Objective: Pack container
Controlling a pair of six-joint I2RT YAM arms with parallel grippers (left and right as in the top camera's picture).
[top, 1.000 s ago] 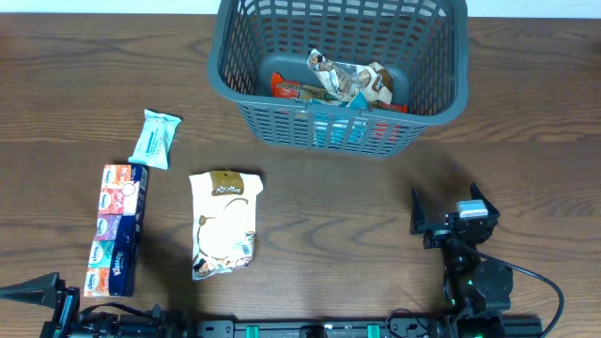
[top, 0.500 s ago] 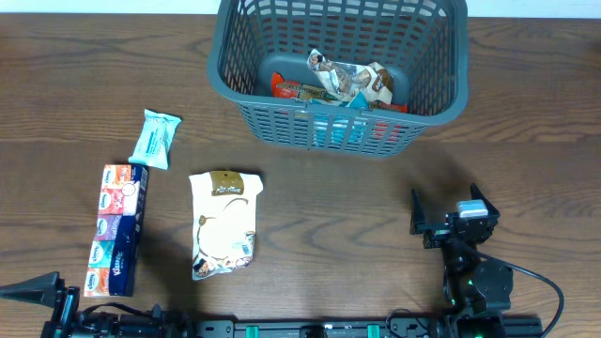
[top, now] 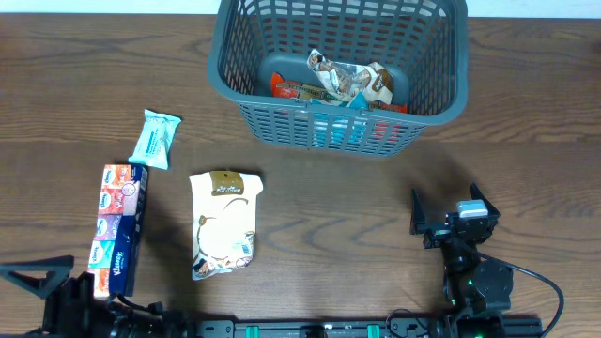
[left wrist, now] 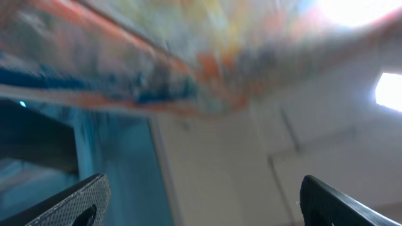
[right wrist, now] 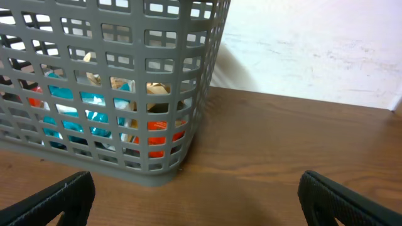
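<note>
The basket (top: 282, 124) stands at the far side of the wooden table (top: 376, 188), a little right of the middle, upright with its open top facing up. Inside it lie several snack packs: a crinkled brown and white wrapper (top: 349, 79) on top, a red bar (top: 293, 89) at its left, and teal and orange packs that show through the slotted wall in the right wrist view. On the table to the left lie 3 more things, all apart from the basket: a small light blue pack (top: 154, 139), a long pack of tissues (top: 117, 230) nearer the front edge, and a cream bag (top: 223, 223) just beside the tissues on their right. The right gripper (top: 448, 214) sits low near the front edge, right of the middle, pointing at the basket, its 2 fingers spread wide with nothing between them. The left gripper (left wrist: 204, 204) is at the front left corner, also spread wide and holding nothing; its own camera view is blurred into smears of colour above a pale wall.
</note>
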